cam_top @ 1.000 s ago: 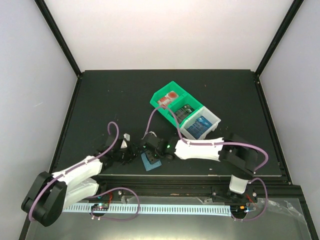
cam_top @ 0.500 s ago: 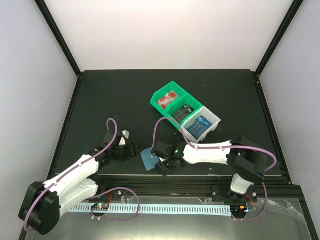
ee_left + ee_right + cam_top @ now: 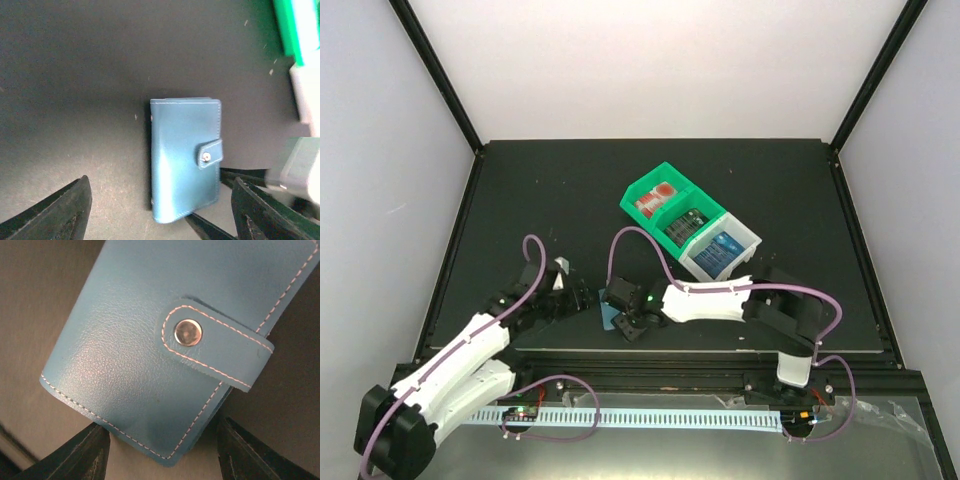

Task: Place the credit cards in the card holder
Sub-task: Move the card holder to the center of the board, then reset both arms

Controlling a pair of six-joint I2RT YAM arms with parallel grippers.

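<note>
The card holder (image 3: 185, 157) is a blue-teal wallet lying closed on the black table, its clasp tab snapped. In the top view the card holder (image 3: 607, 317) is mostly hidden under my right gripper (image 3: 625, 322). In the right wrist view it (image 3: 165, 335) fills the frame. My right gripper (image 3: 165, 460) is open, its fingers on either side of the holder's near corner with gaps on both sides. My left gripper (image 3: 160, 220) is open, just left of the holder (image 3: 575, 298). The credit cards lie in bins: red-and-white (image 3: 658, 198), dark (image 3: 684, 225), blue (image 3: 724, 248).
The green bin (image 3: 638, 190) and the white bin (image 3: 747, 236) stand side by side behind and to the right of the holder. Both bins' edges show at the right of the left wrist view, green (image 3: 295, 25) and white (image 3: 306, 90). The table's front edge (image 3: 670, 352) is close to both grippers.
My right gripper has swung left and now sits over the card holder. My left gripper has drawn back a little to the left. The holder has barely moved.
</note>
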